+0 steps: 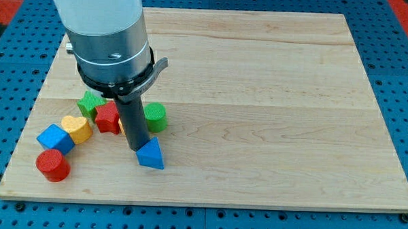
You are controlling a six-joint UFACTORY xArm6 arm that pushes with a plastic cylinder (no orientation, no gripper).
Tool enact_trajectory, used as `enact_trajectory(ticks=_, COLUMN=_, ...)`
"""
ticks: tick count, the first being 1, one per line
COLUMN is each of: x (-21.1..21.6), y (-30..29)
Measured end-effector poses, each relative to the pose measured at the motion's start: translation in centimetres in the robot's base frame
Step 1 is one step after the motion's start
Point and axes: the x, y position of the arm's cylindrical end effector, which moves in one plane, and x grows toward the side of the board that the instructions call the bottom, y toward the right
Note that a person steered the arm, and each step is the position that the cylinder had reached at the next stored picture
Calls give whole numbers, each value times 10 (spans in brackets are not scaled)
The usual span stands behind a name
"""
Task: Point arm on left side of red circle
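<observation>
The red circle [52,165] is a short red cylinder near the board's bottom left corner. My tip [137,149] is the lower end of the dark rod, well to the right of the red circle. It touches the left side of a blue triangle [151,155]. A blue cube [55,138] sits just above the red circle. A yellow heart-shaped block [77,128] lies to the right of the blue cube.
A red star-shaped block [108,117], a green star-shaped block [91,103] and a green cylinder [155,117] cluster behind the rod. A yellow block is mostly hidden behind the rod. The wooden board [259,96] lies on a blue pegboard.
</observation>
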Motion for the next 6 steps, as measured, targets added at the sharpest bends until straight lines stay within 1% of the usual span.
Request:
enact_trajectory(ticks=1, x=14, y=4)
enact_trajectory(ticks=3, x=35, y=51)
enact_trajectory(ticks=4, x=37, y=13)
enact_trajectory(ticks=6, x=86, y=-80)
